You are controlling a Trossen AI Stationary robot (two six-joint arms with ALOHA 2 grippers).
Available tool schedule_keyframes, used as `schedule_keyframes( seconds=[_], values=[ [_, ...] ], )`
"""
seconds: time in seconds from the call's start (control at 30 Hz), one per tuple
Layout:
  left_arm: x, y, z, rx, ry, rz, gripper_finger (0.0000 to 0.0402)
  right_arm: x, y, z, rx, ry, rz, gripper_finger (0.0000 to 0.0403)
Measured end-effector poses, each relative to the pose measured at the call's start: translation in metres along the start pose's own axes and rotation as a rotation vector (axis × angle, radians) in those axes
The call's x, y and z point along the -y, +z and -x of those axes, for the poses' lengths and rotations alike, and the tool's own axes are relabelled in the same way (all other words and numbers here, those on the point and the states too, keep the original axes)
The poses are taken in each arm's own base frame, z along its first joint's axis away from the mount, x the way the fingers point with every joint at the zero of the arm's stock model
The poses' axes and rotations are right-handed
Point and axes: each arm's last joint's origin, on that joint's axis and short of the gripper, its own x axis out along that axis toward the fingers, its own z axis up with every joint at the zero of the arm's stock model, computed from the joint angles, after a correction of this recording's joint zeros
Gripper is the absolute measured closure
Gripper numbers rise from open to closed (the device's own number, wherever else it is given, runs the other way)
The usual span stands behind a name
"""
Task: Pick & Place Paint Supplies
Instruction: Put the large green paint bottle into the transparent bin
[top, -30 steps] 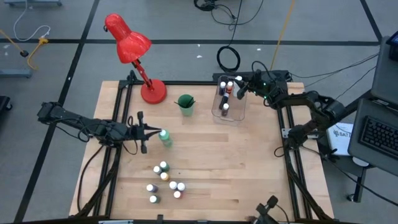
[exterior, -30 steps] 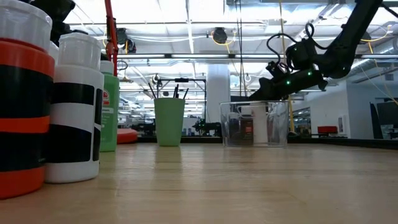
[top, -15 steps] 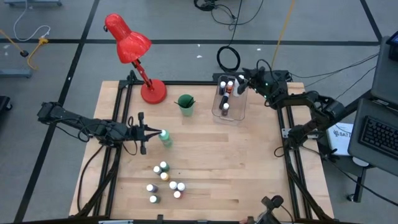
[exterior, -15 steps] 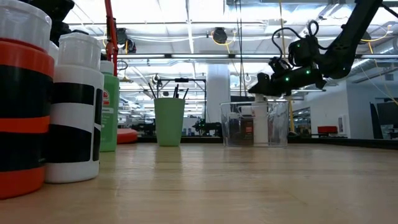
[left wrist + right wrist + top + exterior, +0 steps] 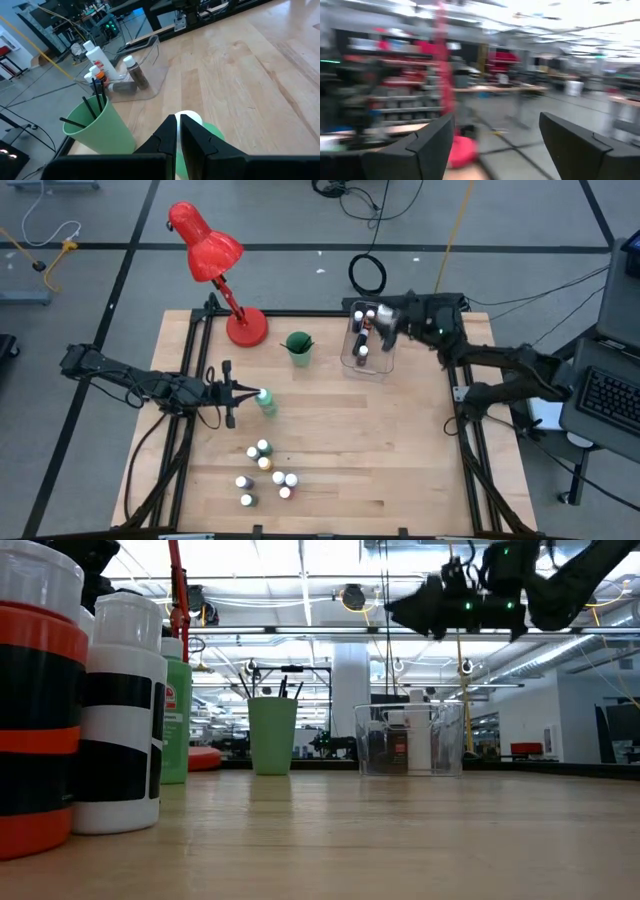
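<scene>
Drop done at the bin, green bottle is next.

Near edge, abt 6 o'clock on the table: a bunch of tiny white-capped paint bottles not yet picked, well apart from the bin. Mid-left, abt 9 o'clock: left gripper lies low, fingers together, tips right at the cap of the tall green bottle; I can't tell if it pinches the cap or just touches it. Far side, abt 12 o'clock: green cup w/ dark brushes in it. Just right of it, abt 1 o'clock: clear plastic bin, a few bottles inside, incl. the tall white bottle. Right gripper is up high over the bin, fingers wide apart, nothing in them. I think next: right arm goes for the green bottle; left needs a firm hold on the green one.
</scene>
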Motion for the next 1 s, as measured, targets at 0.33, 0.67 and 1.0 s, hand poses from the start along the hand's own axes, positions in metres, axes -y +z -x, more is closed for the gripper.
schedule_keyframes(
  seconds=[0.33,0.67,1.0],
  values=[
    [0.000,0.000,0.000,-0.001,0.001,0.024,0.0376,-0.120,0.004,-0.005,-0.044,0.360,-0.087,0.0124],
    [-0.001,0.002,0.000,0.019,0.018,-0.008,0.0376,-0.158,-0.025,-0.049,-0.173,0.367,-0.056,0.0179],
    [0.004,0.004,0.003,0.034,-0.005,-0.047,0.0392,-0.187,-0.047,-0.138,-0.178,0.503,0.013,0.0260]
  ],
)
